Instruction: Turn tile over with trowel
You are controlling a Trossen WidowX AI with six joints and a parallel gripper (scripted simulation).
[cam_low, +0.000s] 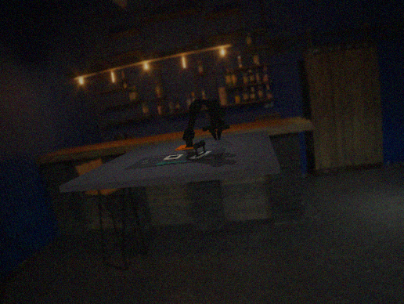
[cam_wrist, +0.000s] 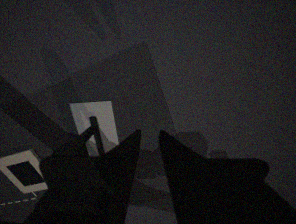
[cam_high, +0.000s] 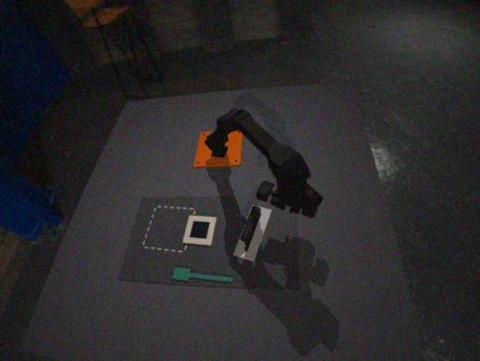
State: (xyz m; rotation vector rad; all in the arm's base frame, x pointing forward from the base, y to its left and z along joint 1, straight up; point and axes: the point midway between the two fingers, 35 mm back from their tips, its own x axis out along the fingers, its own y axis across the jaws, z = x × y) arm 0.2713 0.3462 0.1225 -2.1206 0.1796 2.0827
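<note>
The square tile (cam_high: 200, 229) (cam_low: 173, 157) (cam_wrist: 25, 172) lies flat, dark marked square up, mostly right of the dashed outline (cam_high: 159, 207) and overlapping its right side. The small trowel, taken to be the white plate (cam_high: 265, 216) (cam_wrist: 107, 112) with a raised black handle (cam_high: 251, 228) (cam_wrist: 95, 131), rests plate down on the mat (cam_high: 132, 260) (cam_wrist: 125, 75), right of the tile. My gripper (cam_low: 217, 138) (cam_wrist: 150, 133) is partly open, with nothing between its fingertips. It hangs above the table, clear of the handle. Its fingertips are hard to make out in the top view.
A green flat tool (cam_high: 181, 274) (cam_low: 171, 163) with a square end and long thin handle lies near the mat's front edge. The arm stands on an orange base plate (cam_high: 234, 151) behind the mat. The arm's shadow crosses the mat. The light is dim.
</note>
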